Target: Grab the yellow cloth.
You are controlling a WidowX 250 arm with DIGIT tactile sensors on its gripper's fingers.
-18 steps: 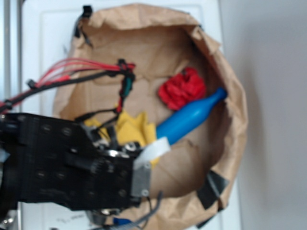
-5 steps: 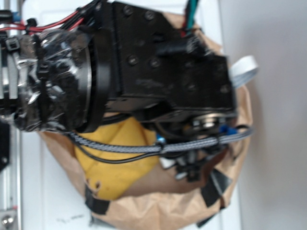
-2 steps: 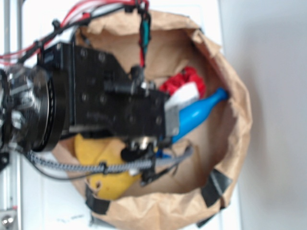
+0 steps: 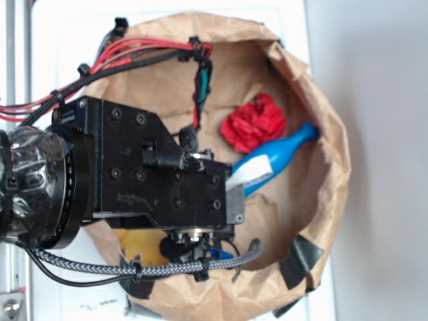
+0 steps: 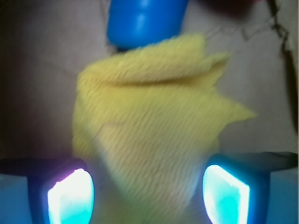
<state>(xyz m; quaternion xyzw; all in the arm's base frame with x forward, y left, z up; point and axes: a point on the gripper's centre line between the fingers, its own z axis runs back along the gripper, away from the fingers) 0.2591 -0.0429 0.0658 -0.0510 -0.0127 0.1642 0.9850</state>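
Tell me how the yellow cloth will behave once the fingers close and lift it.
The yellow cloth lies creased and folded with ragged edges, so it will probably sag and drape, not hold shape. Its fuzzy ribbed weave should grip well between the fingers. A fold touches the blue bottle, which might get nudged and roll.

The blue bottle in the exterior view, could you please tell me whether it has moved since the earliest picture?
No. The blue bottle lies as before, its neck toward the right wall of the paper bag, just below the red cloth ball.
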